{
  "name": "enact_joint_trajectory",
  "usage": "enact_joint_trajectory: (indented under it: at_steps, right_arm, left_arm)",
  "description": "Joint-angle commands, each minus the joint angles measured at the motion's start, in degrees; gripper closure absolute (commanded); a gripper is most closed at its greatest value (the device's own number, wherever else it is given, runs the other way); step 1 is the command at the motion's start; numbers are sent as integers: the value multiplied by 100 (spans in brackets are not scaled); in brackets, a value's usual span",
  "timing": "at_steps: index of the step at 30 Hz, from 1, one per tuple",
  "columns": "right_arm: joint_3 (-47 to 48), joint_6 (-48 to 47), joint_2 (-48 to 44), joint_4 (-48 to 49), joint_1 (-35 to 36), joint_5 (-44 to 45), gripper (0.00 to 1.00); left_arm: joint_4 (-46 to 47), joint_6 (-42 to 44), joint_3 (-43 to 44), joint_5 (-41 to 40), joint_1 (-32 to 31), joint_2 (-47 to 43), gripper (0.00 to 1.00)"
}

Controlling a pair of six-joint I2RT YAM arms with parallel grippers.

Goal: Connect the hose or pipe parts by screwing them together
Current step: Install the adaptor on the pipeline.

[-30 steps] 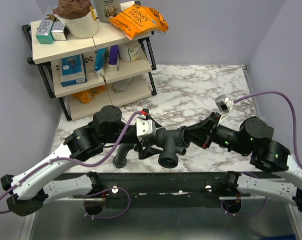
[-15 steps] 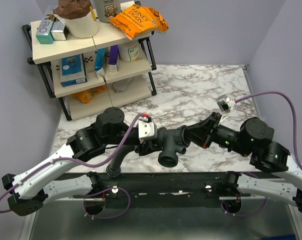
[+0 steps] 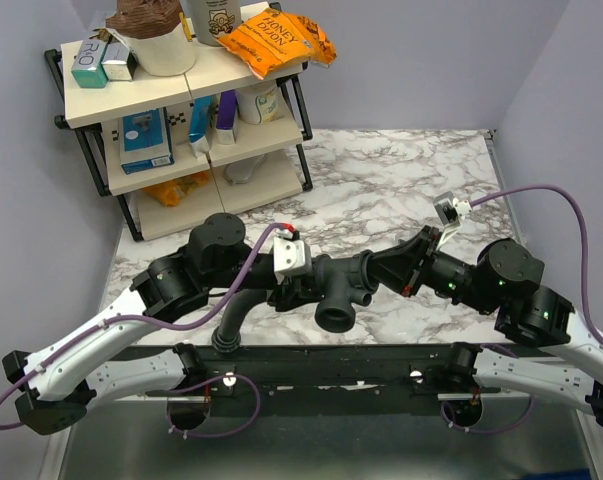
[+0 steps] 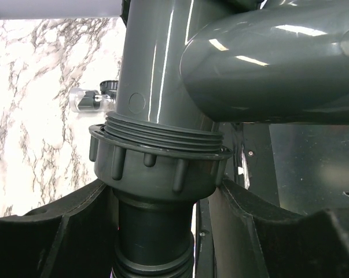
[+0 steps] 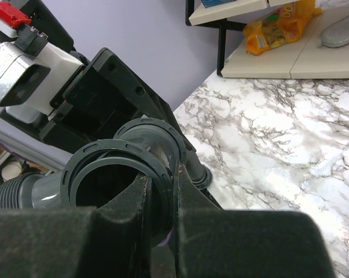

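From where I stand, the whole job hangs in the air over the 6 o'clock edge of the marble table [image 3: 401, 180], held between the two arms. The dark grey pipe fitting [image 3: 343, 282] lies with its long axis running roughly 9 to 3 o'clock in the overhead view, and one wide side mouth faces 6 o'clock.

The right gripper [image 3: 374, 272] comes in from the 3 o'clock end. In its own wrist view its fingers [image 5: 116, 226] are pinched together on the rim of a round mouth, one inside and one outside the wall, so that end looks firmly anchored.

The left gripper [image 3: 297, 290] sits at the 9 o'clock end and is plainly the one nearer the joint. Its wrist view shows the stem just below the ribbed ring nut [image 4: 157, 168] between its two fingers, which press on the stem from either side. From there the black hose [image 3: 231, 322] droops away towards 7 o'clock.

What matters is the line of the joint. In the left wrist view the nut and stem run 12 to 6 o'clock, and a few turns of thread [image 4: 162, 130] show bare at 12 o'clock of the nut. I'd judge it only partly wound on, so any twist has to go round that axis while the right arm holds the fitting steady.
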Motion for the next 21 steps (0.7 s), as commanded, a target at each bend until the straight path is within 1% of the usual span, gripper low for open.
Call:
enact_joint_trajectory:
  at_steps: [1, 2, 3, 5, 6, 7, 8, 10, 13, 14, 17, 18, 20, 21]
  right_arm:
    - [-113, 3, -15, 429, 45, -114, 99]
    - [-113, 3, -24, 429, 45, -114, 99]
    - [-105, -14, -16, 437, 36, -114, 100]
    - [-87, -15, -51, 429, 45, -97, 99]
    - [-96, -15, -42, 429, 36, -97, 100]
    - [-96, -23, -42, 429, 36, -106, 99]
    - [-96, -15, -51, 429, 45, -97, 99]
    - [-96, -6, -51, 446, 36, -97, 99]
    - [-78, 3, -25, 455, 45, -114, 99]
    - [-87, 3, -24, 464, 45, -123, 99]
    - [-87, 3, -25, 481, 36, -123, 100]
    - [-87, 3, -33, 482, 36, -132, 99]
    - [-87, 3, -16, 482, 45, -132, 100]
    - [-87, 12, 2, 482, 36, -132, 99]
  left_arm:
    - [672, -531, 150, -76, 84, -61, 36]
    - [663, -522, 141, -76, 84, -61, 34]
    - [663, -513, 132, -84, 84, -70, 34]
    - [681, -531, 105, -76, 92, -79, 29]
    - [672, -531, 105, -76, 92, -88, 20]
    - [681, -539, 105, -67, 101, -88, 18]
    - [672, -513, 114, -67, 101, -88, 18]
    - [654, -496, 114, -32, 92, -79, 23]
    - [681, -496, 97, -32, 92, -79, 21]
    - [681, -478, 97, 21, 92, -79, 23]
    - [637, -452, 70, 65, 101, -79, 40]
    - [646, -434, 62, 65, 101, -88, 53]
    - [654, -452, 35, 48, 110, -88, 65]
    - [672, -460, 44, 65, 110, -88, 79]
